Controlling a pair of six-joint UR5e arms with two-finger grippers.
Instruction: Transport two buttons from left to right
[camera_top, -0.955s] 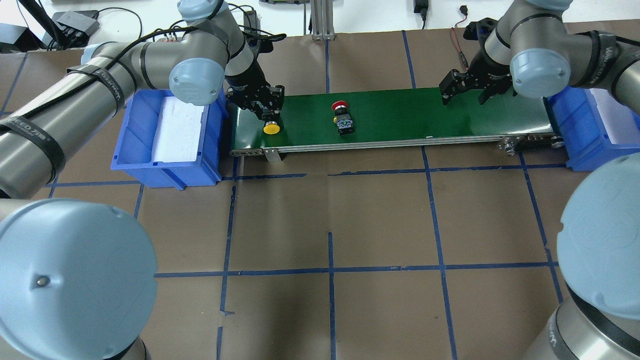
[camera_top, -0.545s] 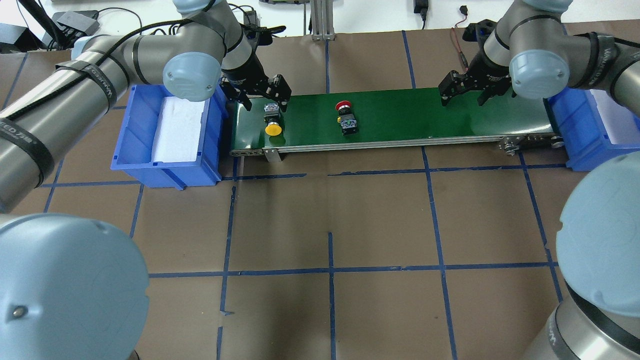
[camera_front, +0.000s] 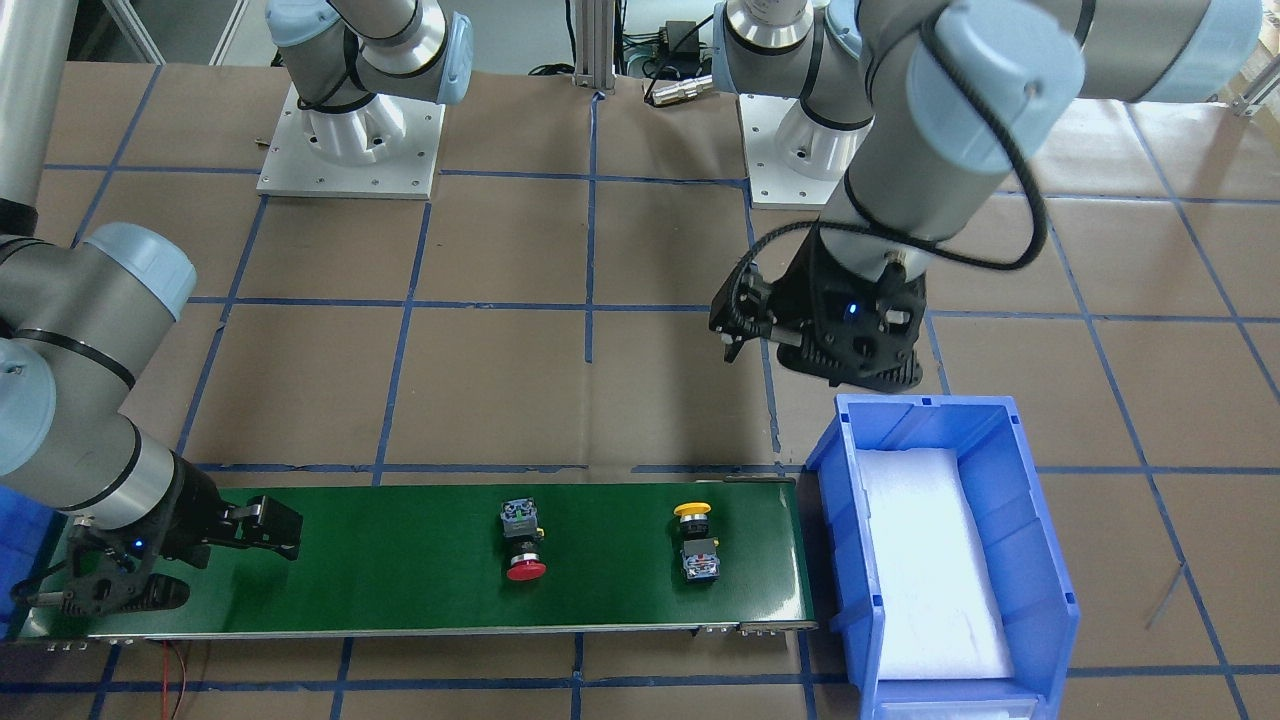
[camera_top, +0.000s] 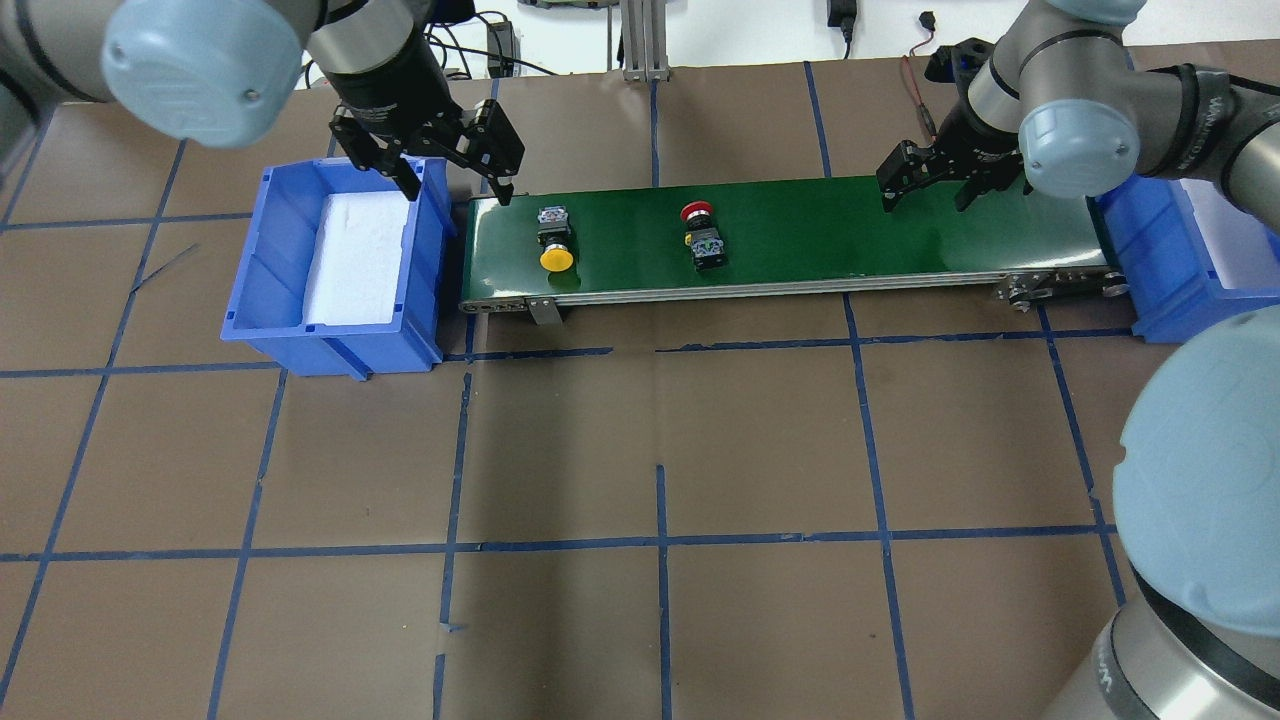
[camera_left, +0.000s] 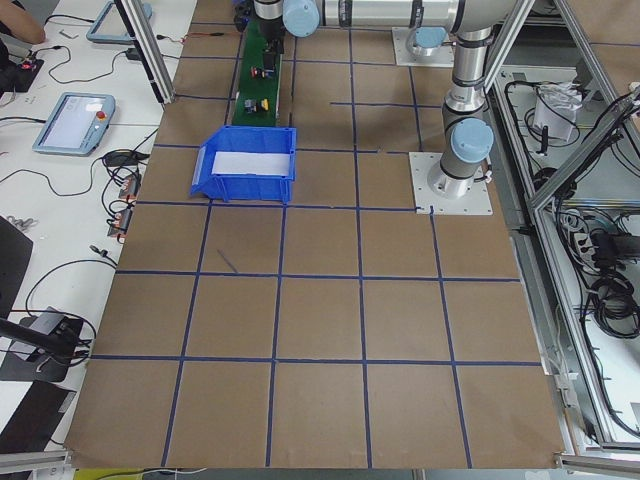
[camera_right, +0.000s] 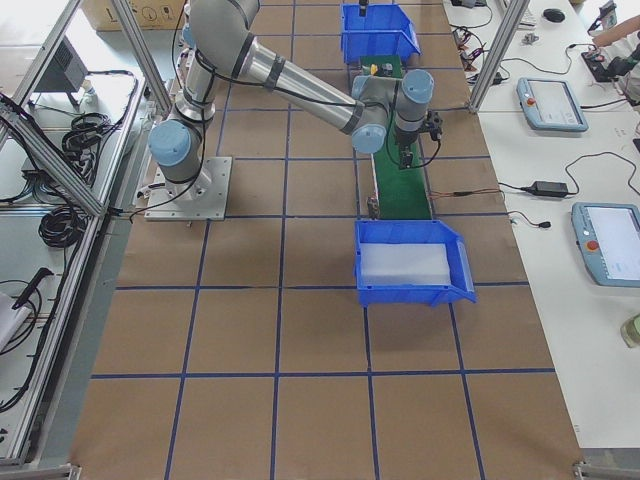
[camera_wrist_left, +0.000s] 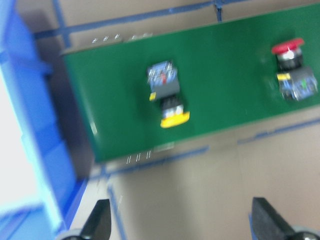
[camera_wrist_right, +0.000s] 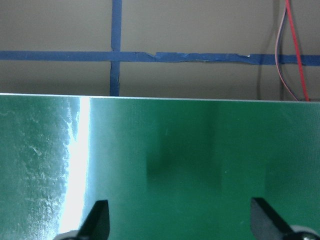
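Note:
The yellow-capped button (camera_top: 555, 240) lies on its side near the left end of the green conveyor belt (camera_top: 900, 230). The red-capped button (camera_top: 704, 238) lies on the belt a little to its right. Both show in the left wrist view, yellow (camera_wrist_left: 167, 97) and red (camera_wrist_left: 292, 70), and in the front view, yellow (camera_front: 695, 540) and red (camera_front: 523, 545). My left gripper (camera_top: 458, 190) is open and empty, raised above the belt's left end beside the left bin. My right gripper (camera_top: 927, 195) is open and empty, low over the belt's right part (camera_wrist_right: 200, 165).
A blue bin (camera_top: 250, 260) lined with white foam stands at the belt's left end. A second blue bin (camera_top: 1150, 270) stands at the right end. The table is brown with blue tape lines. Cables lie behind the belt.
My left gripper has let go of the yellow button, risen and pulled back left toward the bin. Both buttons have shifted slightly right on the belt. The right arm has not moved.

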